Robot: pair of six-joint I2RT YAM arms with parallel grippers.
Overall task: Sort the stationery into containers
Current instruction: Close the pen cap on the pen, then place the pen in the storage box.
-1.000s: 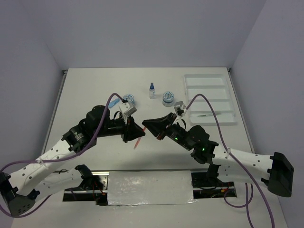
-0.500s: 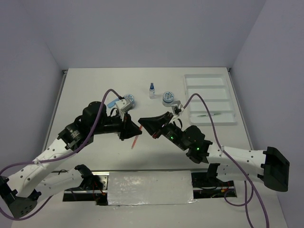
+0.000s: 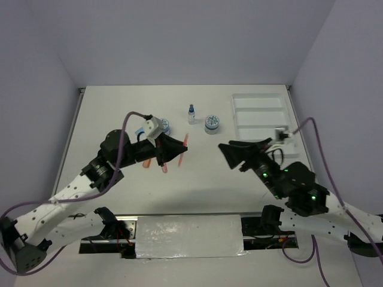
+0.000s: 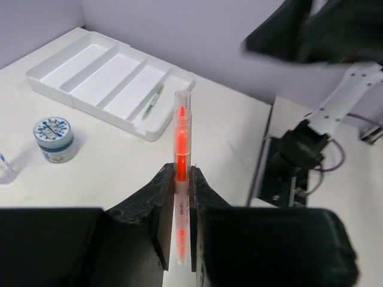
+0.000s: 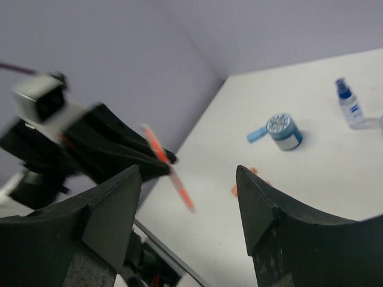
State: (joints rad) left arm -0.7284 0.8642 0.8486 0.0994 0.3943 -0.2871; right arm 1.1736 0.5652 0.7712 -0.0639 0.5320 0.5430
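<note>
The place is a robotics lab test cell: a white worktop boxed in on its left, far and right by plain lilac walls, with a left arm and a right arm mounted beside a metal plate at the near edge, trailing purple cables.

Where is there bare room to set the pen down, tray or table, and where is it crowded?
Tray compartments beyond the green pen are bare. So is the table between the left gripper and right gripper, and behind the bottle. Crowded: the row of left jar, bottle, right jar, and an orange piece by the left gripper.
</note>
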